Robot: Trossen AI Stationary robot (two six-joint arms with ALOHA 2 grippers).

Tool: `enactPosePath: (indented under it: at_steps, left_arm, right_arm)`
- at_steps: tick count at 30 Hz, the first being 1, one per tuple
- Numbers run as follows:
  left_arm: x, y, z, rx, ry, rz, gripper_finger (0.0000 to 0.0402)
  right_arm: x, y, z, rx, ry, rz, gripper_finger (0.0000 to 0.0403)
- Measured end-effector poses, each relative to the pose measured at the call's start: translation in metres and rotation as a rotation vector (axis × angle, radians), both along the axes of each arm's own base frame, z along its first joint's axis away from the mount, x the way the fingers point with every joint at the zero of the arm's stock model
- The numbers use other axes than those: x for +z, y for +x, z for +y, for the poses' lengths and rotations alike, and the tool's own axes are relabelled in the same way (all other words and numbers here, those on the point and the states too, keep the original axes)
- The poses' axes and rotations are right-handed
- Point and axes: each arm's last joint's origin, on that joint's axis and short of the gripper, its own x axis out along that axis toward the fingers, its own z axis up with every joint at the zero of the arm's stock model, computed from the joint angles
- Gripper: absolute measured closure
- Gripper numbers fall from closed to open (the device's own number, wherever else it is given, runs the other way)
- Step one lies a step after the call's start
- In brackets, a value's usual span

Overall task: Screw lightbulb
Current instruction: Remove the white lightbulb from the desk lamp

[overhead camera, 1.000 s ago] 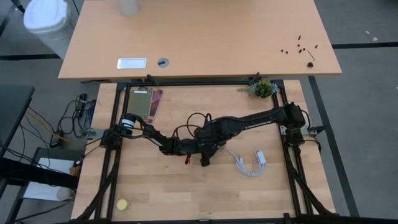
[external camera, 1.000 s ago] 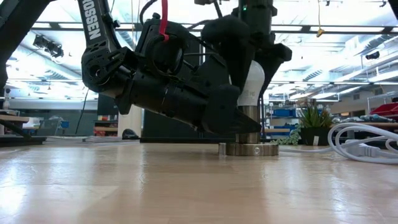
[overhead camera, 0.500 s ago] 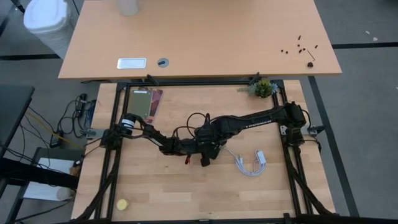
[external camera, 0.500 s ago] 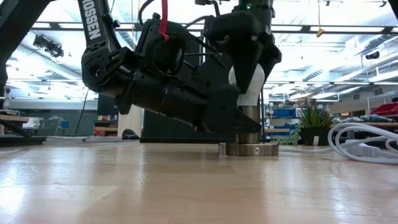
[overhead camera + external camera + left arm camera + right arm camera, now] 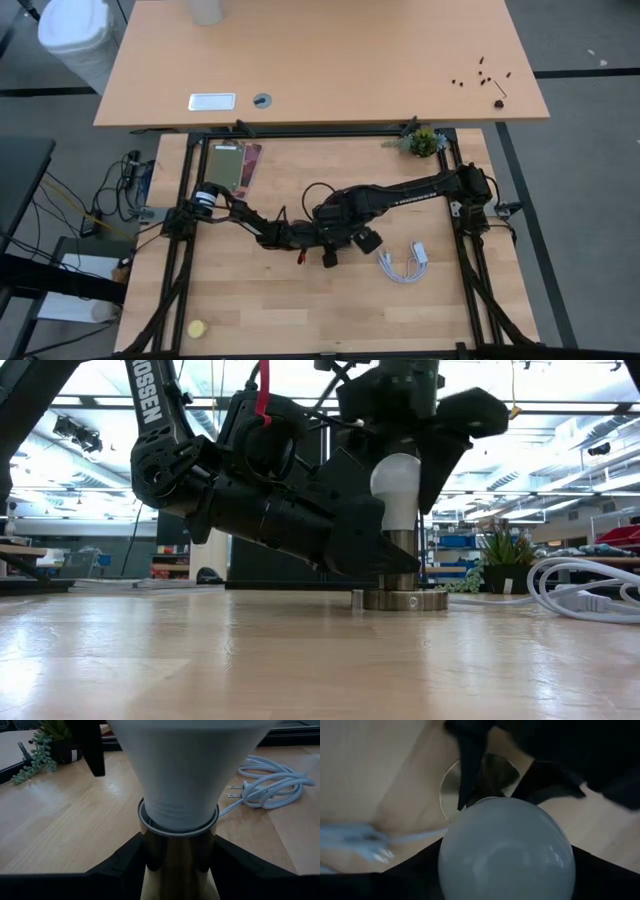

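Note:
The white lightbulb point(image 5: 398, 488) stands upright in a silvery socket point(image 5: 403, 563), whose round disc base point(image 5: 405, 600) rests flat on the table. My right gripper point(image 5: 400, 455) comes down from above, shut on the bulb's globe point(image 5: 507, 850). My left gripper point(image 5: 372, 550) reaches in nearly level from the table's left and is shut on the socket's stem point(image 5: 177, 865). In the high view both grippers point(image 5: 338, 230) meet at mid-table and hide the bulb. My left gripper pinches the socket's upright stem point(image 5: 150, 870) between its two fingers, just under the bulb's neck. The fingers lie level, coming from the table's left, across the stem. The socket stands upright with its disc on the table. My right gripper holds the bulb's round globe point(image 5: 415, 470) between its two fingers, one on each side. The fingers point(image 5: 440, 455) point straight down from above. The bulb stands upright, its base in the socket.
A coiled white cable with a plug point(image 5: 405, 262) lies just right of the socket. A small potted plant point(image 5: 423, 142) stands at the far right, a flat card point(image 5: 235, 165) at the far left, and a yellow piece point(image 5: 197, 328) at the near left corner.
My right gripper has rolled about a quarter turn around its downward axis while staying over the bulb. In the low view its fingers, first in front of and behind the globe, now stand at its left and right sides.

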Motion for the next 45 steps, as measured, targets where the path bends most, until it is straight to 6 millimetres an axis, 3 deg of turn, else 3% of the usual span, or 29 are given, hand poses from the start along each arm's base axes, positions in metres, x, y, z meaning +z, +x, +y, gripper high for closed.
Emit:
enactPosePath:
  at_steps: [5, 10, 16, 22, 29, 31, 45]
  left_arm:
    - [0.0, 0.0, 0.0, 0.0, 0.0, 0.0, 0.0213]
    - [0.0, 0.0, 0.0, -0.003, 0.0, 0.0, 0.0213]
    - [0.0, 0.0, 0.0, -0.003, 0.001, 0.0, 0.0213]
    - [0.0, 0.0, 0.0, -0.003, 0.001, 0.0, 0.0213]
    - [0.0, 0.0, 0.0, -0.003, 0.0, 0.0, 0.0213]
    - [0.0, 0.0, 0.0, -0.003, -0.001, 0.0, 0.0213]
    - [0.0, 0.0, 0.0, -0.001, 0.0, 0.002, 0.0213]
  right_arm:
    - [0.0, 0.0, 0.001, 0.12, -0.011, 0.012, 0.0119]
    - [0.0, -0.001, 0.001, -0.032, 0.001, 0.003, 0.0103]
    - [0.003, 0.0, 0.002, -0.23, 0.053, -0.016, 0.0056]
    - [0.007, 0.002, 0.0, -0.655, 0.102, -0.064, 0.0007]
    - [0.008, 0.001, -0.008, -1.276, 0.1, -0.143, 0.0019]
    - [0.008, 0.0, -0.007, -1.384, 0.083, -0.161, 0.0021]
    - [-0.013, -0.006, 0.011, -1.496, 0.01, -0.247, 0.003]
